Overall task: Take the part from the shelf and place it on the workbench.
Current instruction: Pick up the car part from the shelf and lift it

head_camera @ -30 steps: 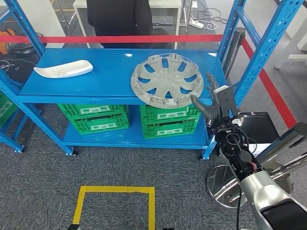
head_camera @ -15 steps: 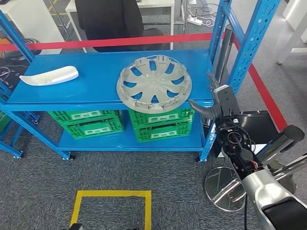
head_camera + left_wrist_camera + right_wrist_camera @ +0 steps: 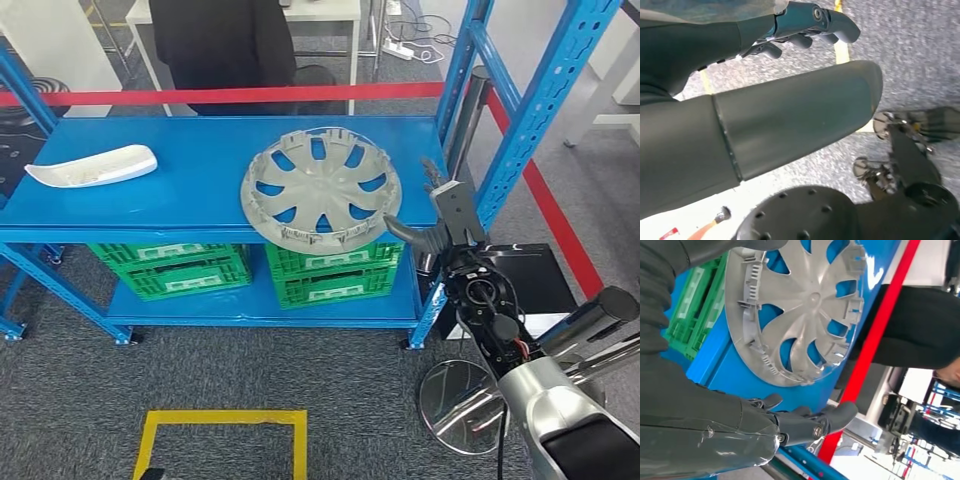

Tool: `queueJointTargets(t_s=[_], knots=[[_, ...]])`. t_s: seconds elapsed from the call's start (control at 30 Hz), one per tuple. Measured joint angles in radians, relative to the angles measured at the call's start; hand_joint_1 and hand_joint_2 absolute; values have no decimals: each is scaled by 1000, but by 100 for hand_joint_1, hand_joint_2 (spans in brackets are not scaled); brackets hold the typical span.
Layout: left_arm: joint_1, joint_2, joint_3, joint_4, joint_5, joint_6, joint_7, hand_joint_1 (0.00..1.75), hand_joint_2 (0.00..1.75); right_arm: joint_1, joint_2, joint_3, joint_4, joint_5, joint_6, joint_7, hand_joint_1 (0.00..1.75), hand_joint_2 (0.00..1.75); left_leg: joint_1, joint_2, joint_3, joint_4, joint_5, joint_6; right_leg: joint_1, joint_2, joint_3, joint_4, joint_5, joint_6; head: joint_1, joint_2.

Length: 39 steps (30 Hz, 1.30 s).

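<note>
right hand empty, fingers apart, beside the wheel cover: probably light, stiff, brittle clips; grip the overhanging rim.

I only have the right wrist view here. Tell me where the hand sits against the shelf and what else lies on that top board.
Observer: From the head view, the right hand is at the right front corner of the blue shelf, beside the grey wheel cover, holding nothing.
Operator: Report anything else on that board.
Observer: A white curved part lies far over on the left end, apart from the wheel cover.
Operator: Give me the lower level.
Observer: Two stacks of green crates stand on the lower board, one under the wheel cover.
Operator: Now the left hand.
Observer: The left hand hangs over grey carpet, fingers apart, holding nothing.
</note>
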Motion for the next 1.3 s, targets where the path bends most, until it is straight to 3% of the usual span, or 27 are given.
queueJointTargets(t_s=[0.03, 0.07, 0.13, 0.2, 0.23, 0.33, 0.47, 0.6, 0.7, 0.8, 1.3], knots=[[0, -1, 0, 0, 0, 0, 0, 0, 0, 3, 0, 0, 0, 0, 0, 1, 0, 175, 2, -1, 2, 2, -4, -2, -5, -1, -22, 23, 6, 5, 0, 0], [0, -2, 0, 0, 0, 0, 0, 0, 0, 4, -1, 0, 0, 0, 0, 2, 0, 175, 4, -2, 4, 6, -9, -6, -10, -2, -21, 1, 34, 10, 0, 0], [1, -4, 0, 0, 0, 0, 0, 0, 0, 3, -1, 0, 0, 2, 1, 3, 0, 175, 8, -4, 8, 19, -20, -16, -17, -4, 31, -139, 122, 17, 1, 0], [0, -4, -1, 0, 2, 0, 1, 0, 0, 2, -2, 1, -2, 6, 3, 6, 0, 175, 8, -6, 8, 31, -29, -27, -17, -2, 76, -245, 172, 10, 1, 0], [-1, -3, -1, 0, 2, 1, 1, 0, 0, 2, -2, 2, -3, 9, 5, 8, 0, 175, 7, -6, 6, 35, -33, -27, -16, -1, 81, -261, 175, 4, 0, 0], [-3, -2, -1, 0, 4, 3, 1, 0, 0, 1, -2, 5, -6, 29, 8, 21, 0, 175, 4, -7, 5, 34, -36, -9, -14, 0, 81, -265, 179, -7, -2, 0], [-4, -2, -1, 0, 6, 3, 2, 0, 0, -12, -3, 13, -6, 109, -18, 90, 0, 175, 5, -7, 10, 24, -25, -26, -11, 1, 81, -266, 181, -14, -3, 0], [-7, -2, -2, 0, 10, 3, 7, 0, 0, -48, -3, 42, -6, 287, -36, 240, 0, 175, 6, -7, 11, 20, -23, -39, -10, 1, 80, -266, 180, -17, -3, 0], [-7, -2, -3, 0, 18, 3, 8, 0, 0, -90, -2, 83, -5, 463, -4, 368, 0, 175, 6, -7, 10, 19, -23, -42, -10, 1, 81, -266, 180, -18, -3, 0], [-8, -3, -7, 0, 24, 3, 9, 0, 0, -122, 4, 126, -2, 568, 39, 434, 0, 175, 6, -7, 10, 19, -23, -43, -10, 0, 81, -267, 181, -18, -3, 0], [-11, -5, -25, 0, 32, 3, 11, 0, 0, -236, 51, 244, 76, 628, 131, 447, 0, 175, 6, -10, 8, 19, -22, -43, -11, -1, 85, -276, 185, -14, -3, 0]])
